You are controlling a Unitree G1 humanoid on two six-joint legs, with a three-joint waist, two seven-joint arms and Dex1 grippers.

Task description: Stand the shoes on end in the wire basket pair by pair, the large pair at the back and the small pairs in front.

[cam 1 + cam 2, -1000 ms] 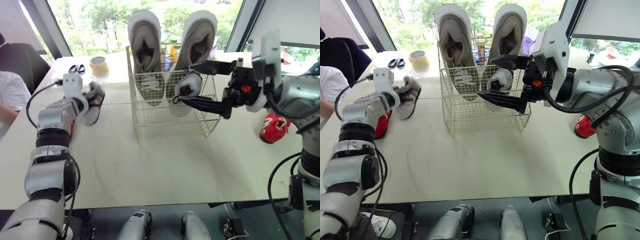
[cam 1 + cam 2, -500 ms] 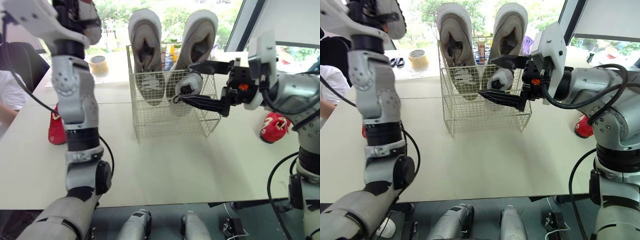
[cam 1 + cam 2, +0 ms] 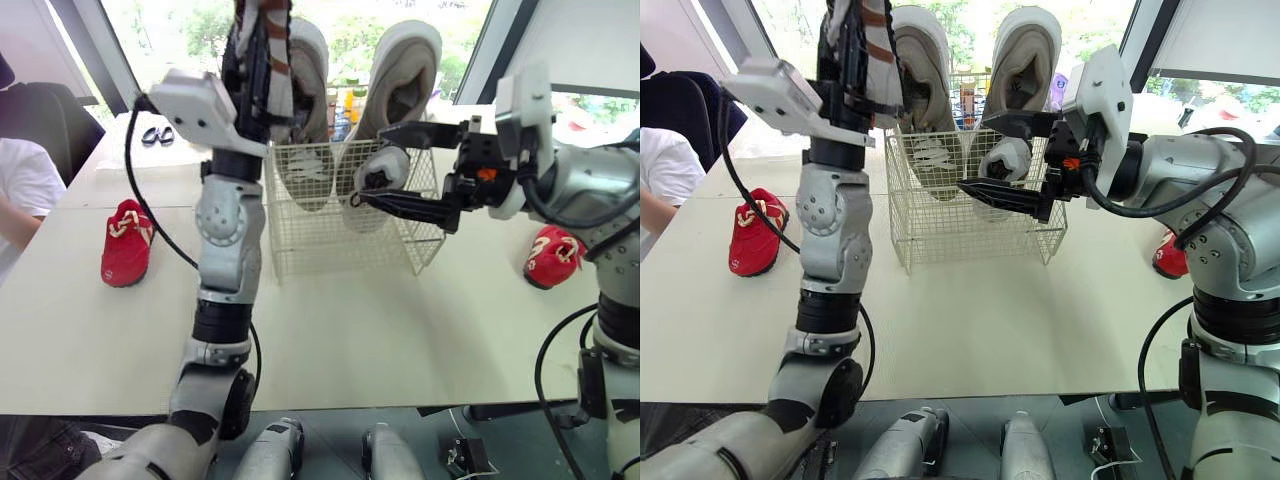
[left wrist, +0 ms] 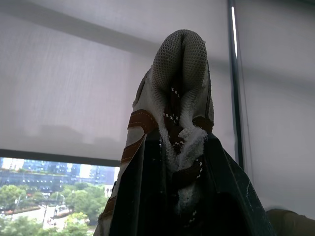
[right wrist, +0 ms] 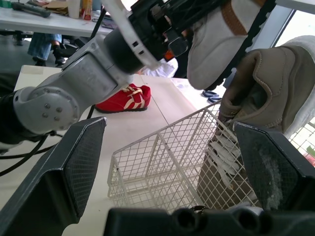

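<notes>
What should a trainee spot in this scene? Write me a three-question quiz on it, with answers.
1. True or false: the left gripper is empty.
2. How many red shoes lie on the table outside the wire basket? A) one B) two C) three
3. Fill in: the right gripper has its fingers ___ (open or shut).

Key
1. False: it is shut on a small striped shoe, held up high.
2. B: one lies on each side of the basket.
3. Open.
</notes>
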